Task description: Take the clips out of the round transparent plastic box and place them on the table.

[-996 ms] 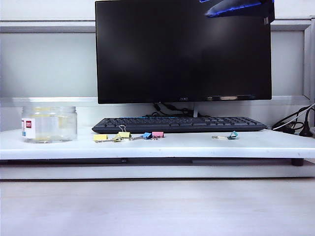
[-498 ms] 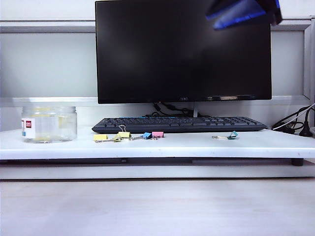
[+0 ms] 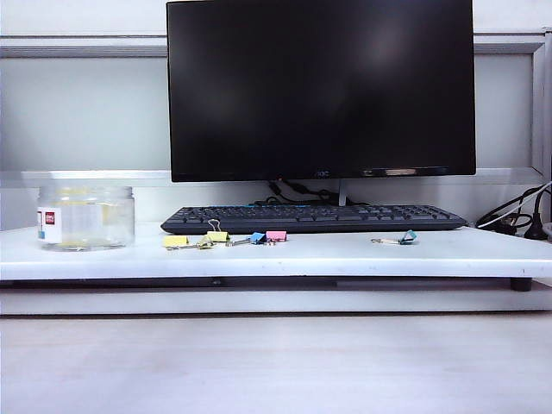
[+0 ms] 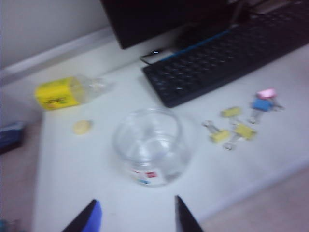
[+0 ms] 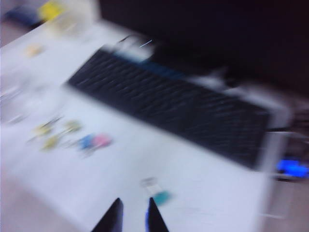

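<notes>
The round transparent plastic box (image 3: 86, 217) stands upright at the left end of the table (image 3: 345, 255). In the left wrist view the box (image 4: 149, 145) shows no clips inside. Three pale-yellow clips (image 4: 231, 112) (image 4: 219, 136) (image 4: 245, 131) lie on the table in front of the keyboard, also seen in the exterior view as clips (image 3: 217, 235) (image 3: 175, 241). My left gripper (image 4: 136, 199) hangs open and empty above the table edge on the near side of the box. My right gripper (image 5: 134, 202) hovers over the table near the teal clip (image 5: 161, 197), jaws only narrowly apart and empty. Neither gripper shows in the exterior view.
A blue clip (image 3: 257, 237) and a pink clip (image 3: 276, 235) lie beside the yellow ones, the teal clip (image 3: 407, 236) further right. Behind them are a black keyboard (image 3: 315, 217) and monitor (image 3: 321, 86). A yellow-labelled bottle (image 4: 72, 91) lies behind the box. Cables (image 3: 517, 220) sit at the right end.
The right gripper, seen high in front of the monitor's upper right corner, has risen out of the exterior view. Box and clips have not moved.
</notes>
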{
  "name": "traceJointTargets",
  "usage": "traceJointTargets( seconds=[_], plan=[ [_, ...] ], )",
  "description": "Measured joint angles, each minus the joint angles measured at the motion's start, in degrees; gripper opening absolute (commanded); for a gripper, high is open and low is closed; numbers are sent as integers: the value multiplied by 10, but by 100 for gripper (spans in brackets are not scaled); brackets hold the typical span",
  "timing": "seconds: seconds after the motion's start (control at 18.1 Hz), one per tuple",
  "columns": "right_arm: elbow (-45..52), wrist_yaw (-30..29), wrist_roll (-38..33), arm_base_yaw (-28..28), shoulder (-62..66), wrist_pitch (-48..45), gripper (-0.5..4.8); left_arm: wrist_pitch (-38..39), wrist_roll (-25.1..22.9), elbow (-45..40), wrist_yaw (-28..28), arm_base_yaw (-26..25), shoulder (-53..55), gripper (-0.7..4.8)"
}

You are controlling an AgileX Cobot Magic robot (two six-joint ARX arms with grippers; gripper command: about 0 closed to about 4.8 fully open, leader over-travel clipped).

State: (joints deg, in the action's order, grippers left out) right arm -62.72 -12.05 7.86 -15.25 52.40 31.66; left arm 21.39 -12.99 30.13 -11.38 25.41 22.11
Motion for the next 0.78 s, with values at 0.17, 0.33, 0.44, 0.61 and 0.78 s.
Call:
traceJointTargets(
  seconds=[0.17,0.33,0.44,0.61,0.78],
  plan=[
    [0,9,0,60,-65,15,74,-34,-5,0,5,-38,0,209],
    [0,4,0,134,-115,52,74,-50,-5,0,73,-91,0,209],
    [1,-15,-4,161,-134,64,74,-50,-5,0,128,-120,0,209],
    [56,-25,-19,188,-188,66,74,-48,-5,0,169,-211,1,208],
    [129,-26,-34,188,-223,68,74,-26,-3,0,207,-281,5,206]
  ],
)
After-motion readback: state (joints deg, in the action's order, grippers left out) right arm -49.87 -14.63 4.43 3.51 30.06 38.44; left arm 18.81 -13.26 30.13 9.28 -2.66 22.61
